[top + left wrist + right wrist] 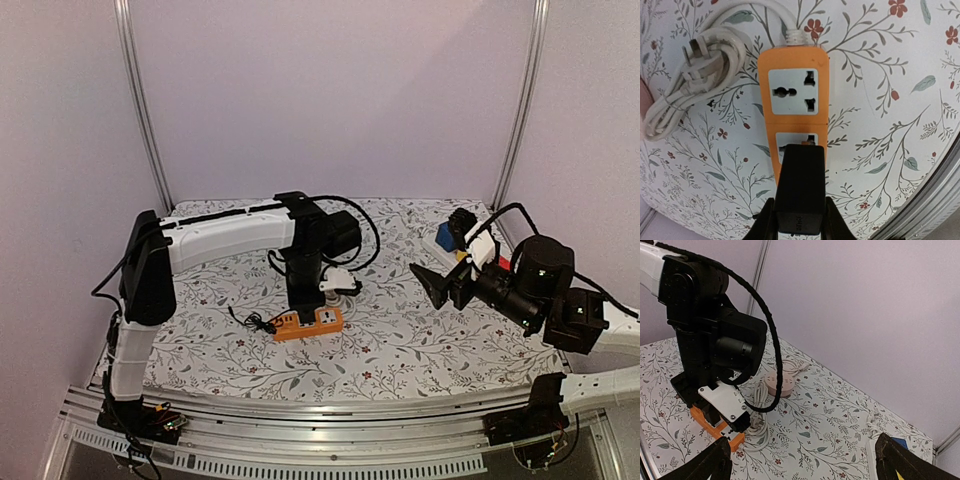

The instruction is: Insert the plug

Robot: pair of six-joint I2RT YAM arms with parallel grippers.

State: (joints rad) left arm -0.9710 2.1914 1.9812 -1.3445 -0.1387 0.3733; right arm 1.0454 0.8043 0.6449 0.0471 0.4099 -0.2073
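Left hand (800, 222) pinches black rectangular plug (801, 182) over orange power strip (792, 60) — next: align, press home; right hand (802, 462) spread.

Tablecloth (400, 340): white, leaf-and-flower print.
Pink disc (780, 384): round, lying toward the back.
Blue block (446, 236): far right corner.

Soft even light, faint shadows, fisheye wrist views
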